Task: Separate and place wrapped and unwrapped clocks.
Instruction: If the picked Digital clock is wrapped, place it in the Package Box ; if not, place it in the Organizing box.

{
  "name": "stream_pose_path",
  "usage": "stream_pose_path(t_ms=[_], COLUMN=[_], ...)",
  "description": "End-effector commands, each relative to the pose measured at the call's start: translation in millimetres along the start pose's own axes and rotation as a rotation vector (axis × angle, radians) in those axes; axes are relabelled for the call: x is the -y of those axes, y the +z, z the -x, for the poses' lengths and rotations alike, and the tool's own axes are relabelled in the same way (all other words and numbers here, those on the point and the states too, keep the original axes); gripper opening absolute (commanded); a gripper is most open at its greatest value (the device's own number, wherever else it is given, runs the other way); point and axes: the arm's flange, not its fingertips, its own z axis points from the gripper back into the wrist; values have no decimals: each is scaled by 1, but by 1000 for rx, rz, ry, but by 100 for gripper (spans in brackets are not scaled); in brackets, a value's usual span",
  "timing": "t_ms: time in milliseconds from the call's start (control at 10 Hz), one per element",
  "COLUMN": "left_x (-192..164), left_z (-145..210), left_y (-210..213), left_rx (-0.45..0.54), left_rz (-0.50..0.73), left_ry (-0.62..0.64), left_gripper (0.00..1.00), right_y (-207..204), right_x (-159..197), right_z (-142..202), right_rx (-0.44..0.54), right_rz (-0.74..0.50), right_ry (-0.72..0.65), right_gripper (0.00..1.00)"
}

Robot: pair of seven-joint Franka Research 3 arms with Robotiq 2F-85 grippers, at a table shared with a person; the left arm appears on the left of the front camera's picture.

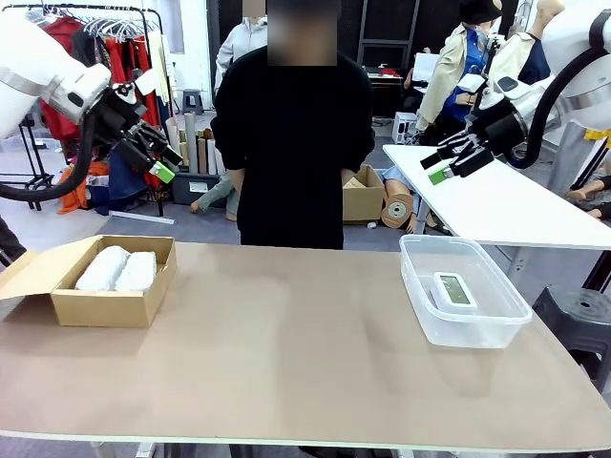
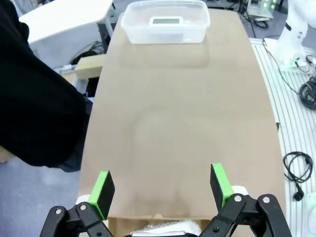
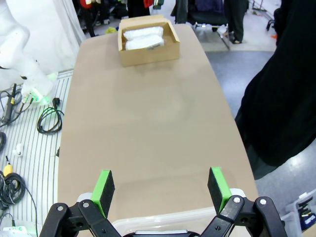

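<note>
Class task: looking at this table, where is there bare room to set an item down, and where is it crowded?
The widest free patch is the middle of the brown table, between the cardboard box and the clear plastic tub. The near edge is bare too. The box is crowded: two wrapped bundles nearly fill it. The tub holds one unwrapped clock, with room beside it.

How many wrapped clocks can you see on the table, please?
2: both wrapped clocks lie side by side in the cardboard box, one on the left, one on the right. Anything beneath them would be hidden.

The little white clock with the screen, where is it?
The unwrapped clock lies inside the clear plastic tub on the table's right side in the front view, across from the cardboard box.
</note>
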Motion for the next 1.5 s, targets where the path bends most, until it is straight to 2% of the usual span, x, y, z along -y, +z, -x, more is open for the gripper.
stream_pose_path(t_ms=[0, 600, 700, 1400], left_x=[-7, -12, -9, -9], left_z=[3, 4, 4, 4], left_y=[5, 1, 2, 2], left_rx=[36, 3, 8, 8], left_rz=[-30, -72, -43, -43], left_ry=[-53, -20, -31, -31], left_gripper=[100, 100, 100, 100], right_y=[1, 1, 1, 1], right_x=[-1, -1, -1, -1], right_z=[-1, -1, -1, -1], right_rx=[1, 1, 1, 1], right_rz=[1, 1, 1, 1], right_ry=[1, 1, 1, 1], right_gripper=[100, 100, 100, 100])
